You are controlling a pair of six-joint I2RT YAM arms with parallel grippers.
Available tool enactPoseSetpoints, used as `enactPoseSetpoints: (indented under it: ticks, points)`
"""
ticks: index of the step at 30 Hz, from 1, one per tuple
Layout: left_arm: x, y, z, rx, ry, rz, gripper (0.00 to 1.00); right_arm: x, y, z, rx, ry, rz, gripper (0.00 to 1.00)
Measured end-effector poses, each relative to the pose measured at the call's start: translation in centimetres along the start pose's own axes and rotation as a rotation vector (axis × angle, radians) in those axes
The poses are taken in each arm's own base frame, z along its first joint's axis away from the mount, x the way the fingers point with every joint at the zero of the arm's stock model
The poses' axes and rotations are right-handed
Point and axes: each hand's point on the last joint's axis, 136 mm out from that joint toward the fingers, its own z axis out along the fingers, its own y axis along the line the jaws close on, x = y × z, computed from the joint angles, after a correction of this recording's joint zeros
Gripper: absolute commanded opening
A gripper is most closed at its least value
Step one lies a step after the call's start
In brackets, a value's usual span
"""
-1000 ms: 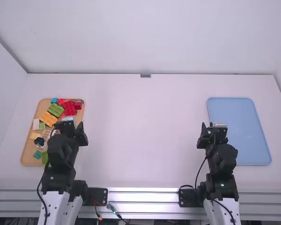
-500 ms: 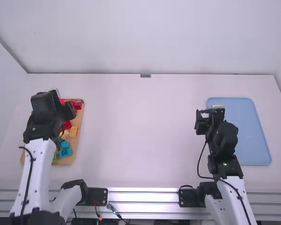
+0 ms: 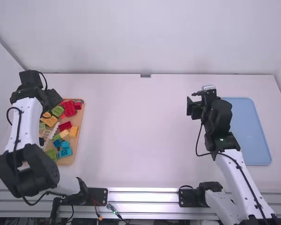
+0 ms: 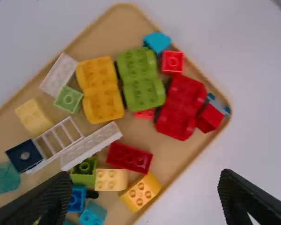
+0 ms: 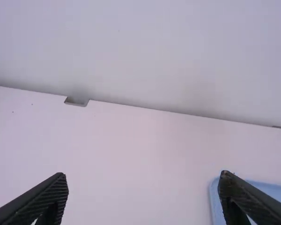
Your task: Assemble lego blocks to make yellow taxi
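A white bench [image 3: 140, 136] is stretching out beneath a pale back wall [image 3: 145, 37], and a side wall [image 3: 2, 79] is rising at its left. A small grey bracket [image 3: 145, 75] is sitting at the middle of the bench's far edge. A blue tray [image 3: 255, 136] is lying flat near the right edge, while a silvery metal rail [image 3: 143, 197] is running along the near edge.

Your high view looks forward and down from above and behind the arms, far enough off to take in most of the tabletop [image 3: 140, 140]. Your left wrist view looks steeply down, close over the tan tray [image 4: 114, 30], which your high view shares at left. Your right wrist view faces the back wall [image 5: 145, 51] at a shallower slant (blue tray [image 5: 276, 190] cut off, lower right), sharing that tray with the high view.
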Motion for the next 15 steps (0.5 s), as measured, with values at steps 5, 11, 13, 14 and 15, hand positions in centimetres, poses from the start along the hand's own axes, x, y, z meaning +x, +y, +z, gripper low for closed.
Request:
enactPoseSetpoints:
  ticks: [5, 11, 13, 14, 15]
  points:
    - [-1.3, 2.8, 2.7, -0.088, 0.074, -0.085, 0.93, -0.4, 0.3, 1.6, -0.014, 0.023, -0.011, 0.93]
    - [-2.5, 4.7, 5.4, -0.083, 0.121, -0.121, 0.98, -0.6, 1.3, 2.8, -0.044, 0.039, -0.029, 0.98]
    - [-2.8, 5.0, 5.9, -0.079, 0.122, -0.127, 0.98, -0.8, 1.6, 3.1, -0.051, 0.04, -0.032, 0.98]
    - [-2.8, 5.1, 6.3, -0.077, 0.125, -0.128, 0.99, -0.8, 1.9, 3.2, -0.058, 0.04, -0.037, 0.99]
    - [-2.8, 5.1, 6.7, -0.074, 0.128, -0.128, 0.99, -0.9, 2.2, 3.3, -0.067, 0.041, -0.041, 0.99]
